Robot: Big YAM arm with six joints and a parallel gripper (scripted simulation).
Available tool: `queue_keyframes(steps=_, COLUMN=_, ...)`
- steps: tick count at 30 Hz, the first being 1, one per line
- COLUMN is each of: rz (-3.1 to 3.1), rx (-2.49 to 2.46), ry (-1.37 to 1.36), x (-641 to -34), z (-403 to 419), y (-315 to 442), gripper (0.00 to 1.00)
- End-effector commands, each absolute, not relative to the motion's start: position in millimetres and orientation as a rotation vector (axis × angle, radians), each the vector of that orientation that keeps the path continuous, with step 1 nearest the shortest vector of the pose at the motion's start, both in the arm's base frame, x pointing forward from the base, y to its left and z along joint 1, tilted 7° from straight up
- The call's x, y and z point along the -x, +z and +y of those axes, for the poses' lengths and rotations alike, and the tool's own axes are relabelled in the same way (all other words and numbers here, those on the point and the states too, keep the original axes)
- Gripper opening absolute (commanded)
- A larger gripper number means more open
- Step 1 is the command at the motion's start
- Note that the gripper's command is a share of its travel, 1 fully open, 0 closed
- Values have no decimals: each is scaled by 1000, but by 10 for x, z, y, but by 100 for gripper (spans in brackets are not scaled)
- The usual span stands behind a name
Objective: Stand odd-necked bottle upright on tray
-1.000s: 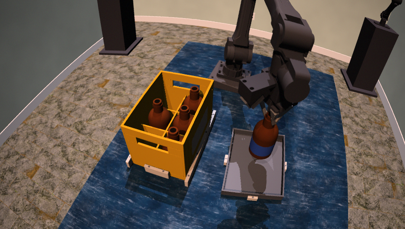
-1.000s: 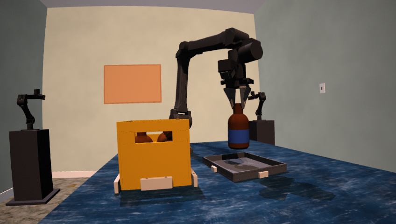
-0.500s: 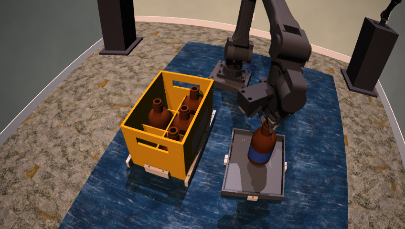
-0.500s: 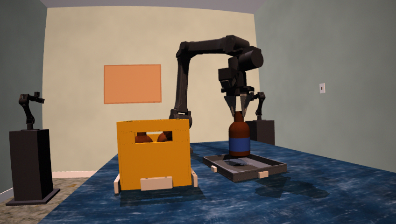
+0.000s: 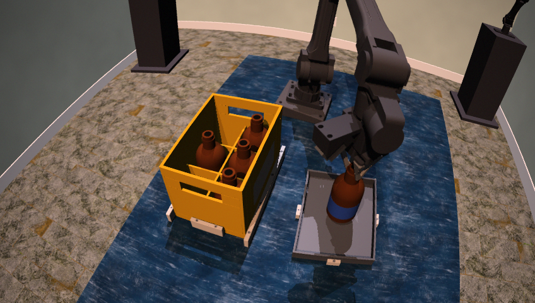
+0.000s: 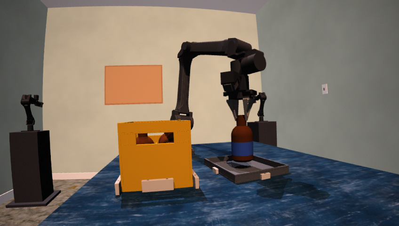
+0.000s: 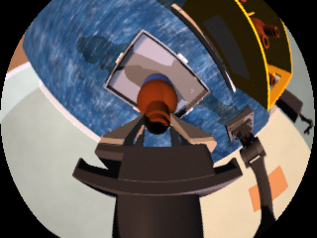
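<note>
The bottle point(image 5: 347, 187) point(image 6: 242, 135) point(image 7: 158, 94) hangs directly beneath the gripper point(image 5: 352, 168) point(image 6: 240, 116) point(image 7: 158, 121), its long axis close to vertical and in line with the downward reach of the fingers. The fingers are clamped on its neck, one to each side. Its base lies within the walls of the tray point(image 5: 307, 240) point(image 6: 249, 176) point(image 7: 149, 50), which stands toward the right edge of the tabletop point(image 5: 420, 225) point(image 6: 156, 214) point(image 7: 54, 50) as seen from above, and nearer that edge than the crate point(image 5: 202, 210) point(image 6: 155, 167) point(image 7: 277, 96) does. The base appears just above the tray floor; contact cannot be told with certainty. The only arm at this table point(image 5: 318, 37) point(image 6: 184, 84) point(image 7: 263, 183) reaches in from the far edge.

The bottle is reddish brown, with rounded shoulders, a short narrow neck and a broad blue band around its lower body. Whether its neck differs in thickness cannot be judged here. The other four bottles point(image 5: 212, 153) point(image 6: 144, 140) point(image 7: 267, 32) stand in the crate, toward the left edge. The step in hand is judged to be the final lowering: straight down, then release once the base sits flat, since an early release could tip the bottle.
</note>
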State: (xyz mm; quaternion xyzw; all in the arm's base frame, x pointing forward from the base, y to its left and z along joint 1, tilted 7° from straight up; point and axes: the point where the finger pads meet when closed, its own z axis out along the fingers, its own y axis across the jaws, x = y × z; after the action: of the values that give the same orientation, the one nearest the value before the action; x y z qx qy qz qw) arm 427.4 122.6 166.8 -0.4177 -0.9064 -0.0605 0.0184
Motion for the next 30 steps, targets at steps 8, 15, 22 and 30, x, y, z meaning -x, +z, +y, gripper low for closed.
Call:
queue_keyframes(steps=8, rz=-2835, rx=1313, ry=-221, x=-4361, z=1265, y=1766, gripper=0)
queue_keyframes(steps=15, rz=-2835, rx=1313, ry=-221, x=-4361, z=1265, y=1766, gripper=0)
queue_keyframes(steps=22, rz=-2835, rx=1313, ry=-221, x=-4361, z=1265, y=1766, gripper=0)
queue_keyframes(steps=30, rz=-2835, rx=1313, ry=-221, x=-4361, z=1265, y=1766, gripper=0)
